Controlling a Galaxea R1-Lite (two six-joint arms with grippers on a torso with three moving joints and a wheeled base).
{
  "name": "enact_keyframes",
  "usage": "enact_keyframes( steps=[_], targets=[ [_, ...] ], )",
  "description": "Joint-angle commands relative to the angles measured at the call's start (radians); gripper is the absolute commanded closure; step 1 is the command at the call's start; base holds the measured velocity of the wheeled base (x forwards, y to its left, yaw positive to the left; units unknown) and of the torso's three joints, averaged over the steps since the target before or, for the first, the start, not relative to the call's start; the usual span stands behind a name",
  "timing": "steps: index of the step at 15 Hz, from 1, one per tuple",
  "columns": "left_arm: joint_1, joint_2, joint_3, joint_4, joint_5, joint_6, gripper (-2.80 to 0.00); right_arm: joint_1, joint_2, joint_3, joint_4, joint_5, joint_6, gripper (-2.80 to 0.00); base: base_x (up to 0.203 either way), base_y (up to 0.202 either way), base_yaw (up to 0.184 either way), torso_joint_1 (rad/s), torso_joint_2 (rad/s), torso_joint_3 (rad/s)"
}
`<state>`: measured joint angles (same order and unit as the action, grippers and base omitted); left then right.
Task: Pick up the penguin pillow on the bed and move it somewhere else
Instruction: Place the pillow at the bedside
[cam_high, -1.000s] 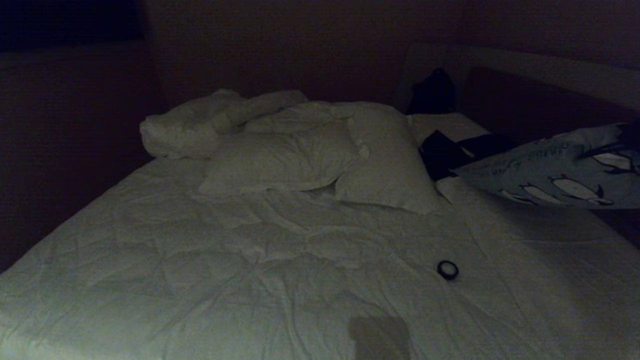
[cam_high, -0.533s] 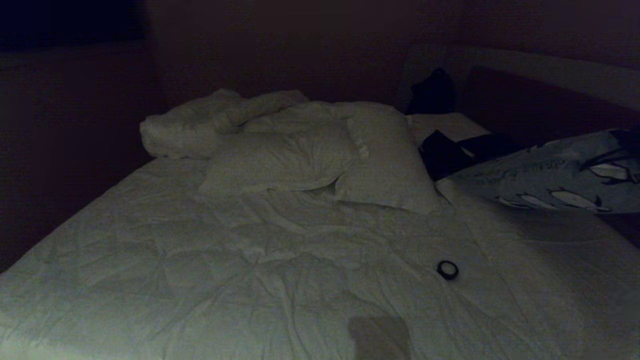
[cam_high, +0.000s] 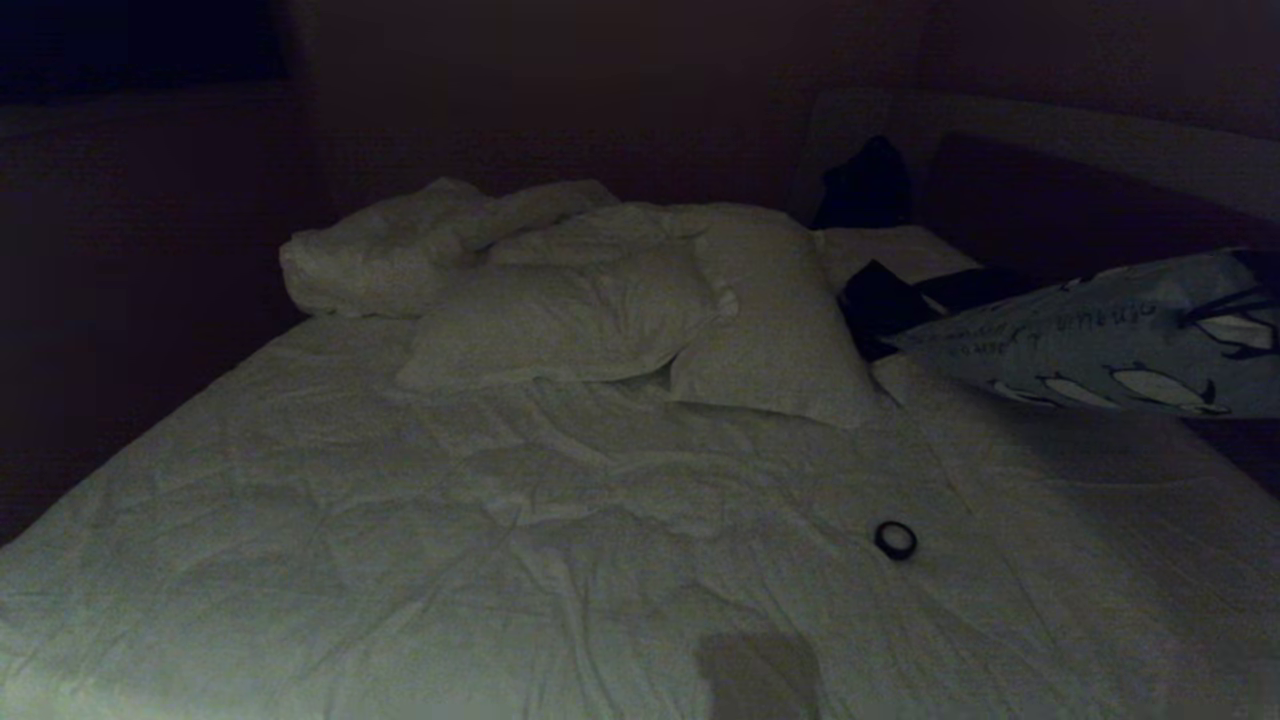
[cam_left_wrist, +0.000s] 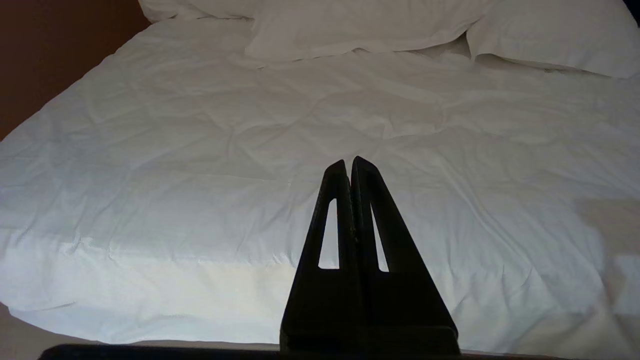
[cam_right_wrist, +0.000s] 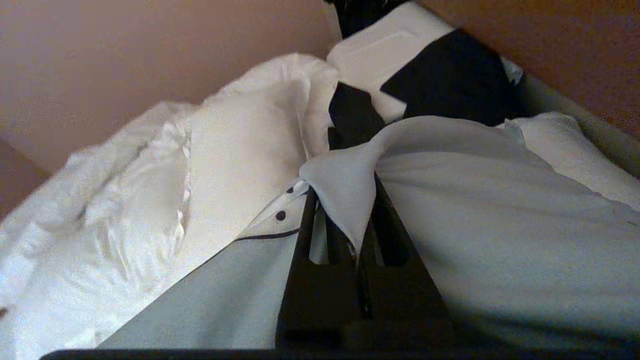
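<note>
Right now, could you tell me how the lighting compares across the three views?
Head view: very dim, the bed barely lit, walls nearly black. Left wrist view: bright, evenly lit bedding. Right wrist view: well lit, the penguin pillow shadowed low by the right gripper.

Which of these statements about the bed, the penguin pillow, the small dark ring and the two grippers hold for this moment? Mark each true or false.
1. The penguin pillow hangs lifted over the bed's right side. True.
2. The right gripper is shut on a corner of the pillow's fabric. True.
3. The left gripper holds a white pillow. False: it is shut on nothing, out over the bare bedding.
4. The small dark ring sits on a white pillow. False: it lies on the duvet, nearer the robot.
5. The penguin pillow rests on the two white pillows. False: it is apart, to their right.
</note>
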<state>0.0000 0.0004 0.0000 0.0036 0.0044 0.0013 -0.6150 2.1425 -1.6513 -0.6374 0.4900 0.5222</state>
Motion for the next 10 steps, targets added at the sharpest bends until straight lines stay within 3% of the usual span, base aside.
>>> enact_keyframes(
  steps=[1,10],
  targets=[
    [0.000,0.000,0.002,-0.001,0.000,0.000,0.00,-0.009,0.029,-0.029,0.000,0.002,0.013,0.00,0.000,0.000,0.000,0.000,0.00,0.000],
    [0.000,0.000,0.002,0.000,0.000,0.000,0.00,-0.047,0.127,-0.105,0.001,0.002,0.045,0.00,0.000,0.000,0.000,0.000,0.00,0.000]
  ],
)
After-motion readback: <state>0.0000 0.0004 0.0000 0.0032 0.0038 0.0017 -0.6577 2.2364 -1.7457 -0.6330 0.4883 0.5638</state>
